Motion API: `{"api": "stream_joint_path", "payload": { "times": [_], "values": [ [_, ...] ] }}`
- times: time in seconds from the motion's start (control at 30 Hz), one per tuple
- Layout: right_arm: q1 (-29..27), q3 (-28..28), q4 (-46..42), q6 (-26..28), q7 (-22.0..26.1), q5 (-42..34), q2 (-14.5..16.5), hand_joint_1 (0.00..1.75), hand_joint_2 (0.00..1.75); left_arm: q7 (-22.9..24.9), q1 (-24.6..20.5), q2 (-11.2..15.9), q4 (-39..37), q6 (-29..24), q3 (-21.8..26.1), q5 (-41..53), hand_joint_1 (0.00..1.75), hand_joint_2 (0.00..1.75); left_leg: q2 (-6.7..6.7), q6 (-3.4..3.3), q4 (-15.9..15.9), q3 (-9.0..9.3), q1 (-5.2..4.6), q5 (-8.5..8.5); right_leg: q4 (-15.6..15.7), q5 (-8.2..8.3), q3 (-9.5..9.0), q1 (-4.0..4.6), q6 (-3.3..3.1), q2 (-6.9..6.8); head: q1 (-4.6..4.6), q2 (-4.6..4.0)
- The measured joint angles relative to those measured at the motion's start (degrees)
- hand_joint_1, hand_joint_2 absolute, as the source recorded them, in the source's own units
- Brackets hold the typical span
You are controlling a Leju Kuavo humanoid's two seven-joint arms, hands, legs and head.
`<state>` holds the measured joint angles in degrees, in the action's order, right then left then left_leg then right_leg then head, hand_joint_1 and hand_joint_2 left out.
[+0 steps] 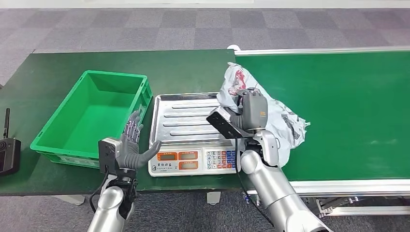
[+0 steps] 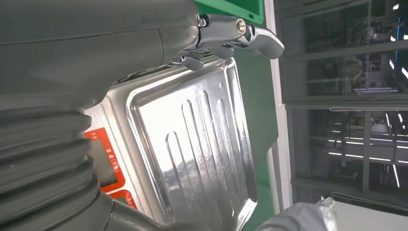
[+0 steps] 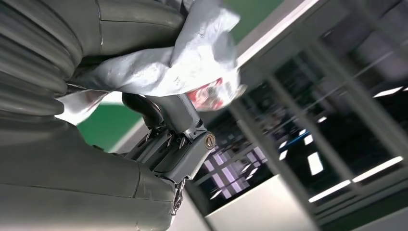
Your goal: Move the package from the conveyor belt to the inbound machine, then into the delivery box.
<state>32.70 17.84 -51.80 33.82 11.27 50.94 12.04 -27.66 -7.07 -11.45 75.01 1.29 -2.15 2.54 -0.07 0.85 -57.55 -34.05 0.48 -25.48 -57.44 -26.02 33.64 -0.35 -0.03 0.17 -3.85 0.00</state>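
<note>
A crumpled grey plastic package with red and black print hangs at the conveyor belt's left end, lifted by my right hand, which grips it; the right wrist view shows the package bunched in the fingers. The inbound machine is a scale with a steel pan and an orange-display panel, just left of the package. My left hand hovers open between the scale and the green delivery box, holding nothing. The left wrist view shows the pan close beneath that hand.
A dark green table carries the box and scale. A black handheld device lies at the table's left edge. The belt's metal frame rail runs along the front right. Grey carpet floor lies beyond.
</note>
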Motion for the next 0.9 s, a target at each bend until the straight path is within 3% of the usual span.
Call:
{"api": "stream_joint_path", "payload": {
  "times": [0.37, 0.9],
  "values": [
    [0.8, 7.8, 0.0, -3.7, -1.6, -1.0, 3.3, 1.75, 1.75, 0.0, -1.0, -0.3, -1.0, 0.6, -0.1, 0.0, 0.0, 1.75, 0.0, 0.0, 0.0, 0.0, 0.0, 0.0, 0.0, 0.0, 0.02, -0.03, 0.0, 0.0, 0.0, 0.0],
    [1.6, 13.6, 2.1, -9.7, -2.3, -7.1, 4.1, 1.75, 1.75, -0.4, -2.5, -0.9, -3.3, 0.8, -0.5, 0.0, 0.0, 1.75, -0.01, 0.0, 0.0, -0.01, 0.0, 0.0, 0.0, 0.0, 0.01, -0.01, 0.0, -0.01, 0.0, 0.0]
  ]
}}
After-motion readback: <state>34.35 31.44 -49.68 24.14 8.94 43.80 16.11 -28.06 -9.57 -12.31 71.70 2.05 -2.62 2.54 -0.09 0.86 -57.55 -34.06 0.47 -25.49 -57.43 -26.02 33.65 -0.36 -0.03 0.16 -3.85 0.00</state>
